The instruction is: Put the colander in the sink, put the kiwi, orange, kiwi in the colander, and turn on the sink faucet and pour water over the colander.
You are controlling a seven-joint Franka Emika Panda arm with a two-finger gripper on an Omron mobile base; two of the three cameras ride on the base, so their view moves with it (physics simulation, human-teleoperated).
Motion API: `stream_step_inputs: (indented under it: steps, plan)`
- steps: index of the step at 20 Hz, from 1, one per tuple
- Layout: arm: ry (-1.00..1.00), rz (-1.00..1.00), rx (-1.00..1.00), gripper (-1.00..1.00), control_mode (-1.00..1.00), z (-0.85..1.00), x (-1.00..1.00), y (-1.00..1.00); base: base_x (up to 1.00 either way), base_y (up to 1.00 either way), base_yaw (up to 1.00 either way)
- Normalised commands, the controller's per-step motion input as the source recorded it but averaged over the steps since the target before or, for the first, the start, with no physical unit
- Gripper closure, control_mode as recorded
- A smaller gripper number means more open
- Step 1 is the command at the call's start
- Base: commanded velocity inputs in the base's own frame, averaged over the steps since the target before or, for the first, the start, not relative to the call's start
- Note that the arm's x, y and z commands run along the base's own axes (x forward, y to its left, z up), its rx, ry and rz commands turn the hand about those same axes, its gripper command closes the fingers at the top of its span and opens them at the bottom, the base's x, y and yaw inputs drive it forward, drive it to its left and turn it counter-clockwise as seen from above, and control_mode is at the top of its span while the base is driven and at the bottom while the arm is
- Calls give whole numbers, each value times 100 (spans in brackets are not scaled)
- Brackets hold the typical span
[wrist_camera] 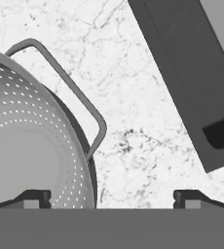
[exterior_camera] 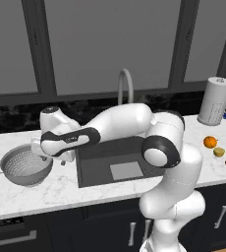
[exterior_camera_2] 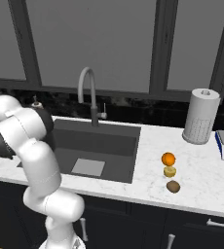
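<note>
The colander (exterior_camera: 25, 167) sits on the marble counter (exterior_camera: 61, 189) left of the sink (exterior_camera: 120, 165) — not in it yet. The gripper (wrist_camera: 111, 197) hangs just over the colander's sink-side rim with jaws spread wide, empty. From the hand, the bowl lies toward one fingertip, its rim running between the fingers — the rim looks the likeliest grasp.

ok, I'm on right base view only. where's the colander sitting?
Observer: The colander stands upright and empty on the counter, left of the sink.
Operator: and the gripper?
Observer: The gripper hangs over the colander's rim on the side nearer the sink, one finger above the bowl, the other above the counter.
Operator: gripping yet?
Observer: No. The jaws are wide open with nothing held.
</note>
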Motion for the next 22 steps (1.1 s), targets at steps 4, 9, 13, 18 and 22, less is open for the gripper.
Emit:
stream_step_inputs:
  steps: [4, 9, 13, 18, 22]
  plan:
    - [-2, 0, 0, -100, -100, -24, 13, 11, 0, 0, 0]
    - [-4, 0, 0, -100, -100, -26, 3, 9, 0, 0, 0]
    - [-7, 0, 0, -100, -100, -20, 1, 3, 0, 0, 0]
    - [-9, 0, 0, -100, -100, -19, 2, 1, 0, 0, 0]
    - [-5, 0, 0, 100, -100, -32, -7, 0, 0, 0, 0]
